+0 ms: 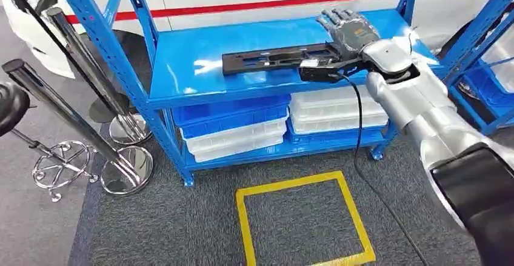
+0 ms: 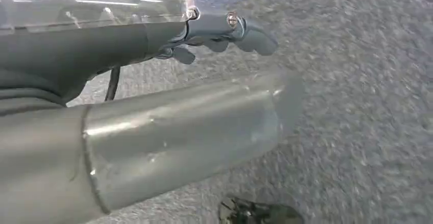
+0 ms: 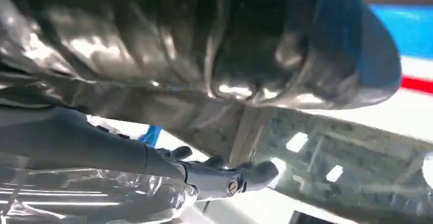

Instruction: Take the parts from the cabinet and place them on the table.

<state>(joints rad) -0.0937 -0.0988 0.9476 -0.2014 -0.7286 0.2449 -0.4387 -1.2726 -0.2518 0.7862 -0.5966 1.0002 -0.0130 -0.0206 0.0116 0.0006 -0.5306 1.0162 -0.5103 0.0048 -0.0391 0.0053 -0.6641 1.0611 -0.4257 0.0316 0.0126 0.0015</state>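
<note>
A long flat black part (image 1: 273, 58) lies on the top board of the blue cabinet (image 1: 182, 78). My right hand (image 1: 347, 31) reaches in from the right and hovers at the part's right end, fingers stretched out flat and pointing to the back of the shelf. Nothing is gripped in it. Up close, the right wrist view shows that hand (image 3: 224, 175) with its dark thumb (image 3: 306, 55), blurred. My left hand (image 2: 224, 30) hangs over grey carpet and holds nothing.
White and blue bins (image 1: 233, 126) are stacked on the cabinet's lower shelf. Chrome stanchion poles with round bases (image 1: 124, 169) stand to the left. A yellow taped square (image 1: 303, 217) marks the carpet in front. Another blue rack (image 1: 485, 66) stands at the right.
</note>
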